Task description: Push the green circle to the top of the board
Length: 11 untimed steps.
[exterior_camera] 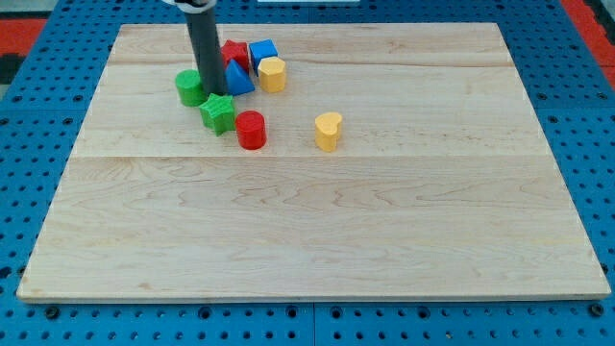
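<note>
Near the board's (307, 240) top-left corner, my tip (213, 93), which grasps nothing, is set just right of the green circle (189, 87); a push could shove it sideways or drag the green star (218, 113) along.

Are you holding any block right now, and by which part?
Nothing is held. My tip only pushes; it sits just right of the green circle, above the green star.

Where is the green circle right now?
The green circle sits in the board's upper left, just left of my tip, with the green star block below-right.
</note>
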Available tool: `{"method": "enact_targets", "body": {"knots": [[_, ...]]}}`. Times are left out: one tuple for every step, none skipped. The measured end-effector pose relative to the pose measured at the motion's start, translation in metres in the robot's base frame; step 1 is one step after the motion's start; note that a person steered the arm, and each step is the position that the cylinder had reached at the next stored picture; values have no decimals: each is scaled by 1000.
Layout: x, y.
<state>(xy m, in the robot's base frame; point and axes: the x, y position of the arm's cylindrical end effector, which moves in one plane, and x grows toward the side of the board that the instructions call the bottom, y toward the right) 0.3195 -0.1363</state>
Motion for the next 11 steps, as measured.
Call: {"method": "enact_targets", "body": {"knots": [[-44, -44], [-10, -34], [23, -1], [28, -52], [18, -66], [-18, -64], [14, -57], [15, -108], [-7, -89], [-45, -75], [-7, -82]]}}
